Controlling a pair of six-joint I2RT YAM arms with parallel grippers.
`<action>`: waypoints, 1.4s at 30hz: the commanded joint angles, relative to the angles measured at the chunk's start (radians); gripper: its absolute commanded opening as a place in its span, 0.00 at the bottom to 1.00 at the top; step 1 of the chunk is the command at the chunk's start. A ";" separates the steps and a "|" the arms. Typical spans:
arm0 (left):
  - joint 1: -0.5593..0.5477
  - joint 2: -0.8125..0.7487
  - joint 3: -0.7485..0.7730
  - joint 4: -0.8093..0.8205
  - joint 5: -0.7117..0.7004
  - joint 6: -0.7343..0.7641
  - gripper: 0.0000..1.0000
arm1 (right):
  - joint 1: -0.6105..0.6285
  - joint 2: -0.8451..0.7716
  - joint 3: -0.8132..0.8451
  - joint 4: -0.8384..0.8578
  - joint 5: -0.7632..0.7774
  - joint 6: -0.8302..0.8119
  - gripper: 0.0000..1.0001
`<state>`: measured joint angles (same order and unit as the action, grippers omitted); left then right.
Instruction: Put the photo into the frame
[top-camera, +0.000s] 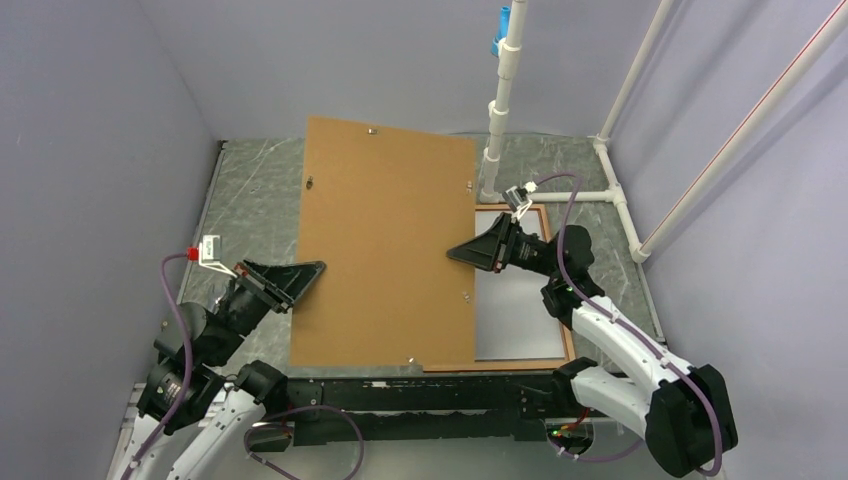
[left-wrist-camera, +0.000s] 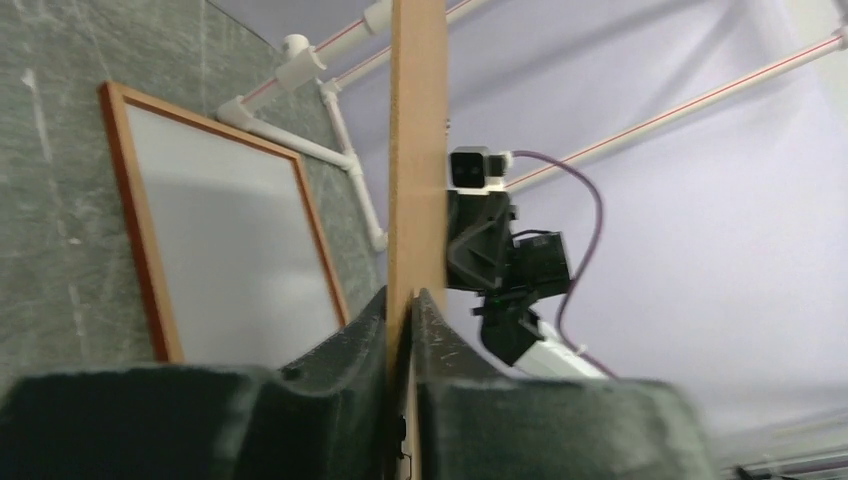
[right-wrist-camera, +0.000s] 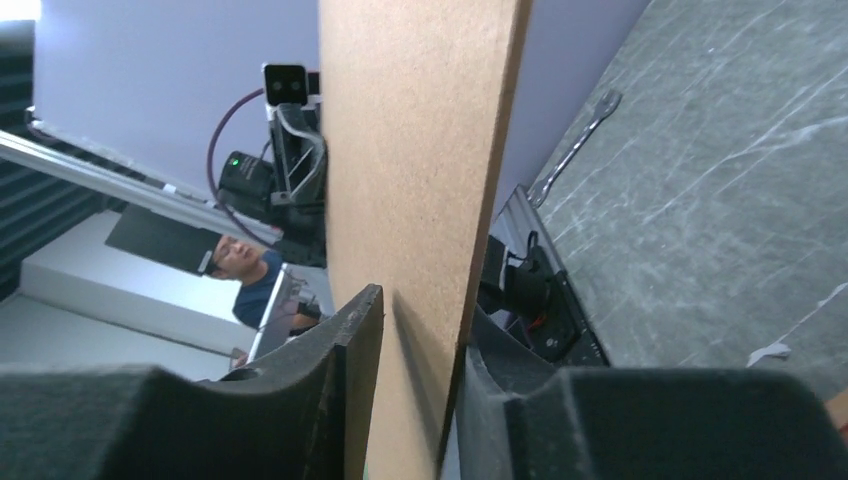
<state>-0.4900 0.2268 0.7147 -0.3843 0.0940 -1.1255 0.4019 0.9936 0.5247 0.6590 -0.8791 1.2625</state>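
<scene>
DESK: Where does the job stand?

PHOTOGRAPHER: The left arm holds the brown backing board up off the bench. The left pincer pinches its left edge tight. The right pincer straddles the right edge, but it does not bite yet.

DESK: And the photo?

PHOTOGRAPHER: The frame lies flat at the right, partly under the raised board. A pale sheet fills it, probably the photo lying face down, white back up. If so, the print is in. The board is not yet laid over it, so closing the back remains.
</scene>
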 joint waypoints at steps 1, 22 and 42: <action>0.001 0.021 0.003 -0.030 -0.046 0.014 0.27 | 0.013 -0.059 0.055 0.100 -0.091 0.024 0.26; 0.001 0.143 0.219 -0.460 -0.253 0.199 1.00 | -0.030 -0.151 0.201 -0.571 0.069 -0.303 0.00; 0.002 0.529 0.103 -0.362 -0.068 0.315 0.99 | -0.359 -0.219 0.388 -0.929 -0.083 -0.350 0.00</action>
<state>-0.4900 0.7265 0.8532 -0.8494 -0.0483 -0.8490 0.0948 0.8078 0.8234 -0.2943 -0.8375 0.9035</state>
